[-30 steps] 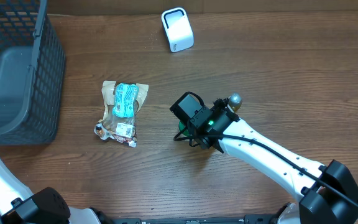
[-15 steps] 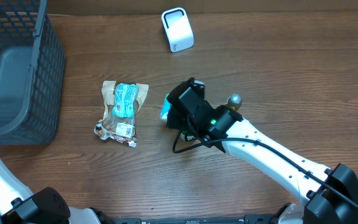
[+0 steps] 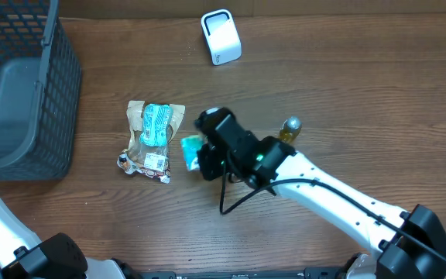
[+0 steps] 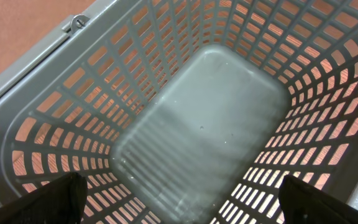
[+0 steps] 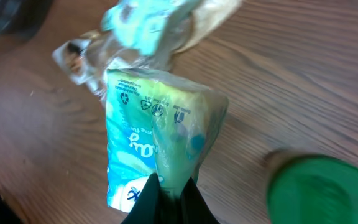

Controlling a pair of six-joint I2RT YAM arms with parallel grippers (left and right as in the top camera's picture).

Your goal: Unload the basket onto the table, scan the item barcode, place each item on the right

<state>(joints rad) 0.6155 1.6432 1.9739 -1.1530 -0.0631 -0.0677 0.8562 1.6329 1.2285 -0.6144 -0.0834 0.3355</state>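
Overhead: fixed above, facing straight down on the brown wooden desk (image 3: 362,85), far enough to hold the dark grey plastic mesh basket (image 3: 60,70) at the left edge.
Left wrist: close over that basket, facing down into it; the tips of the left pincer (image 4: 191,202) frame the lower corners.
Right wrist: very near the desk, looking down past the right pincer (image 5: 169,199) at the light green plastic packet (image 5: 160,137).
Shared: overhead and left wrist, the basket; overhead and right wrist, the packet and the desk wood.

One basket (image 3: 62,74), one white scanner (image 3: 221,36), one brown snack bag (image 3: 152,143), one green packet (image 5: 160,127), one grey-topped object (image 3: 291,124).
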